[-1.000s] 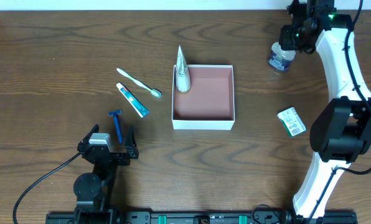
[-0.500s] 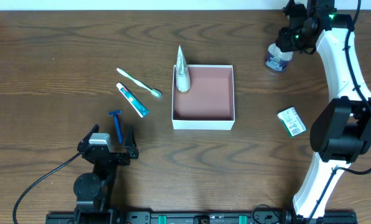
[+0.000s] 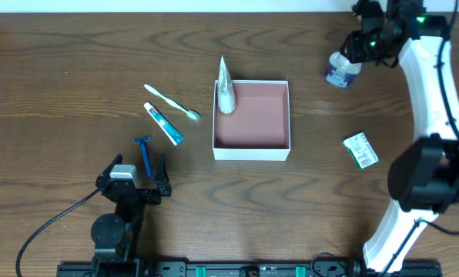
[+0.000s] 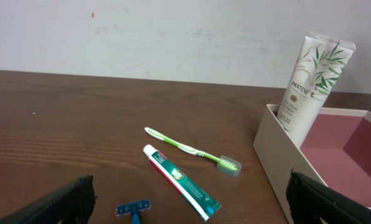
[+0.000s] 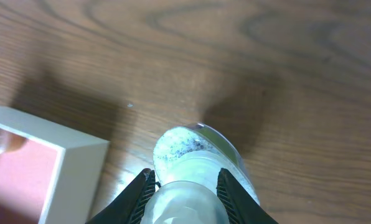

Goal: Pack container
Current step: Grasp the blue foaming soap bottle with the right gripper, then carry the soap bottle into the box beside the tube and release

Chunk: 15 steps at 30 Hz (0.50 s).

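Reddish-brown inside and thin white at the walls, the shallow square container [image 3: 256, 117] sits mid-counter, to the left of the right end effector [image 3: 353, 55] and nearer the arm bases. It lies ahead and to the right of the left end effector [image 3: 137, 175].

One thing is in the container: a white squeeze tube with a green leaf print [image 4: 310, 78]. It stands cap-down in the far left corner and leans on the left wall.

The right end effector is clenched on one clear plastic bottle with a bluish base [image 3: 341, 71]. In its wrist view the two fingers [image 5: 140, 190] press the bottle's sides. Whether the bottle touches the wooden counter [image 3: 60, 77] I cannot tell.

One small green-and-white packet [image 3: 360, 151] lies flat on the counter, well back from that end effector toward its base and apart from the container's right wall.

The left end effector is released, its fingers spread wide and empty. Three loose items lie ahead of it:
- One blue razor [image 3: 144, 152] is just in front of the fingertips.
- One white-and-teal toothpaste tube [image 4: 180, 180] is beyond the razor.
- One green-and-white toothbrush [image 4: 188, 149] is farther still, close beside the toothpaste but not touching it.

All three are left of the container and apart from it.
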{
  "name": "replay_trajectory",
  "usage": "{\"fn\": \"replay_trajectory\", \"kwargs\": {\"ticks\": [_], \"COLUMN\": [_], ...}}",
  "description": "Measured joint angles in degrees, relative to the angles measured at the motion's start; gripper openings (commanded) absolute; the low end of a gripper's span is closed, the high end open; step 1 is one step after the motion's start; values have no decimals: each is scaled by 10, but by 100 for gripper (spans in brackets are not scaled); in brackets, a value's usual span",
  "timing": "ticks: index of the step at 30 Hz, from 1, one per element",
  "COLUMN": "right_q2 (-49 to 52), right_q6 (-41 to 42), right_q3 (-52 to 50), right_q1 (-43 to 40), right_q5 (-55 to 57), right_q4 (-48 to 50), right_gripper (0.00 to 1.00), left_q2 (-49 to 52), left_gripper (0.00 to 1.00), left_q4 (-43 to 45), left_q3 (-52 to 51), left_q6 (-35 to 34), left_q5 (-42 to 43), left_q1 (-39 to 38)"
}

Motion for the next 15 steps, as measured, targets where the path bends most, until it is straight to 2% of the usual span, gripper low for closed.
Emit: {"fn": "replay_trajectory", "kwargs": {"ticks": [2,4,9,15], "right_q2": [-24,-52,-99,-108], "right_q6": [10,32,98,151], "right_q3": [0,0,0,0], "right_q1": [0,2,32,100], "right_q5": [-6,-9,-10,-16], "right_q4": [-6,-14,-33,-38], "right_gripper": [5,12,9,9], "left_q2": [0,0,0,0], "left_gripper": [98,98,98,98], "left_q4": [0,0,0,0], "left_q3": [0,0,0,0], "left_q6": [0,0,0,0], "left_q5": [0,0,0,0], "left_q1": [0,0,0,0]}}
